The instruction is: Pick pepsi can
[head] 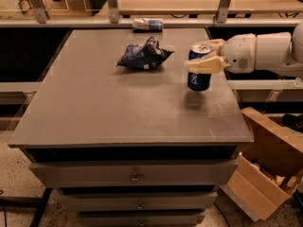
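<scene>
Near the right edge of a grey table (94,112), toward the back, the pepsi can (198,79) is upright, dark blue with white lettering down its side and a silver top. The gripper (200,55) is clamped around its upper part: one cream finger (204,65) crosses the front of the can and the other lies behind its rim, so the can is held between them. The can's base seems to sit slightly above the table, with a dim shadow on the surface right below it, though I cannot tell whether it touches. The white, rounded arm (258,53) reaches in from the right side of the view. To the left of the can, apart from it, lies a dark blue wrinkled snack bag (142,56). Farther back, at the table's rear edge, a paler silver-and-blue can (147,24) lies on its side. Below the table top are drawers (135,174) with small knobs. On the floor at the right, an open cardboard box (267,143) sits beside the drawers
</scene>
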`<state>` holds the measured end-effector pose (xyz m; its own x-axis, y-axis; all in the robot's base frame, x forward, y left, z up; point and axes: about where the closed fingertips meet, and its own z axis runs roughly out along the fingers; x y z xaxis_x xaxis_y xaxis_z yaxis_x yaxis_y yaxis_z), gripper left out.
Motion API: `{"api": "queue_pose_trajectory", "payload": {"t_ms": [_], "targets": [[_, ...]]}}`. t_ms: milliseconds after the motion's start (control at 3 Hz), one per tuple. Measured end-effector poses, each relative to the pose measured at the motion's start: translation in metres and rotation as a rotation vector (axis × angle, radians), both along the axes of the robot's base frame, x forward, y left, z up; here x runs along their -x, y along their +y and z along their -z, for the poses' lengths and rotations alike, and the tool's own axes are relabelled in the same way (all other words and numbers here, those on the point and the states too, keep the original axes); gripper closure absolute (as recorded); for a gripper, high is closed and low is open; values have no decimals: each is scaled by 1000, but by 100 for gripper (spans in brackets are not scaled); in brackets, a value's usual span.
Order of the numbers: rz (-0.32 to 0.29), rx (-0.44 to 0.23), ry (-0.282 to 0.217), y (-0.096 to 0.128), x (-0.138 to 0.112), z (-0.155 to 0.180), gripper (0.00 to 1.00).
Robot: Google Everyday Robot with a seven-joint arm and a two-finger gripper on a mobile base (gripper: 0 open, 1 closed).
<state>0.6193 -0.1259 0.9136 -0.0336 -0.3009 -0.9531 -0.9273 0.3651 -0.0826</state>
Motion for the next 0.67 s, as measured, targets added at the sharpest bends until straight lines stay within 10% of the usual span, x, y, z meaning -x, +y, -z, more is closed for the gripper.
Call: {"api": "queue_pose_trajectory", "payload": {"t_ms": [667], "targets": [[-31,-86,-46,-36,-4,-55,100]]}}
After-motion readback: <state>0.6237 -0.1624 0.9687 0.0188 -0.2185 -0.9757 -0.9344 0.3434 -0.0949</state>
